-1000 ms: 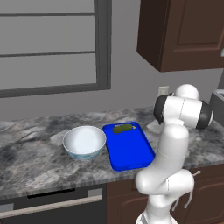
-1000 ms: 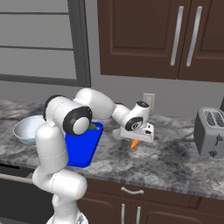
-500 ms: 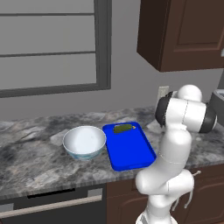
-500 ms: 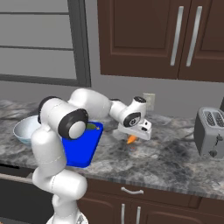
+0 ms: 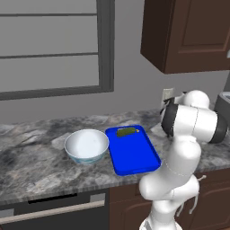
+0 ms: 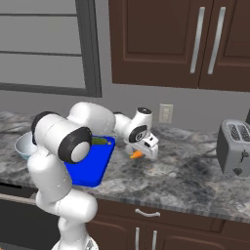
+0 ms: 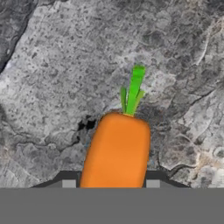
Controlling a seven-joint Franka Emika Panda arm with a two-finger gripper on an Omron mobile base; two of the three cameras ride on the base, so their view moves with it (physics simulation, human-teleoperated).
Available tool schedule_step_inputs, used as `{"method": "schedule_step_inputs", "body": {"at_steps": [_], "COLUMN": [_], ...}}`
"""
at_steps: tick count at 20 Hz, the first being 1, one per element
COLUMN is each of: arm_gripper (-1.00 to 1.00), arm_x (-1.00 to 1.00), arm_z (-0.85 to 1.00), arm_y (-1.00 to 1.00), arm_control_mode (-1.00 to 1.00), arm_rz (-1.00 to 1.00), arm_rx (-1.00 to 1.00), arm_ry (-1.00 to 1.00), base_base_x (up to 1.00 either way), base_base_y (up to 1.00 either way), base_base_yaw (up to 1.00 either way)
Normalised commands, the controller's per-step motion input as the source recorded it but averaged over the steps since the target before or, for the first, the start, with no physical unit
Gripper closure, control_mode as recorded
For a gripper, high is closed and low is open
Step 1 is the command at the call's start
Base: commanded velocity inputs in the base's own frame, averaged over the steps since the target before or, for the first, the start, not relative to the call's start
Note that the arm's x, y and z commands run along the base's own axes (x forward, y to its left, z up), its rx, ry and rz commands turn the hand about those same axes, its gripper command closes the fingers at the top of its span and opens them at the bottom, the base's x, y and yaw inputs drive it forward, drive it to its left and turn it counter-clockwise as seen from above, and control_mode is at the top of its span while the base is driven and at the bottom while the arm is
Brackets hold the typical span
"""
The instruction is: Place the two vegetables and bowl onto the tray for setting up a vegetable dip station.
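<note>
My gripper is shut on the orange carrot, held just above the counter to the right of the blue tray. In the hand view the carrot stands between the two fingertips of my gripper, its green top pointing away. The dark green cucumber lies at the far end of the tray. Left of the tray, the white bowl sits on the counter, and its rim shows behind my arm.
A silver toaster stands on the counter at the right. A wall outlet is behind the gripper. Dark cabinets hang above, and a window is at the left. Grey marble counter lies between the gripper and the toaster.
The gripper has carried the carrot up off the counter and leftward, closer to the tray. Bowl, tray and cucumber have not moved.
</note>
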Motion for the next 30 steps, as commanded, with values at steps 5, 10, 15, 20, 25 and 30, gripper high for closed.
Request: {"method": "schedule_step_inputs", "body": {"at_steps": [5,10,15,20,25,30], "arm_gripper": [1.00,1.00,1.00,1.00,1.00,1.00], "arm_x": [0.00,0.01,0.05,0.12,0.01,0.00], "arm_z": [0.11,0.09,0.12,0.18,0.09,0.10], "arm_y": [0.45,0.39,0.40,0.44,0.54,0.45], "arm_control_mode": [-1.00,-1.00,-1.00,-1.00,-1.00,-1.00], "arm_rz": [-0.18,-0.04,0.00,0.00,0.00,0.00], "arm_rx": [0.00,0.00,0.00,0.00,0.00,0.01], "arm_ry": [0.00,0.01,0.05,0.09,0.17,0.17], "base_base_x": [0.00,0.00,0.00,0.00,0.00,0.00], "base_base_y": [0.00,0.00,0.00,0.00,0.00,0.00], "base_base_yaw": [0.00,0.00,0.00,0.00,0.00,0.00]}}
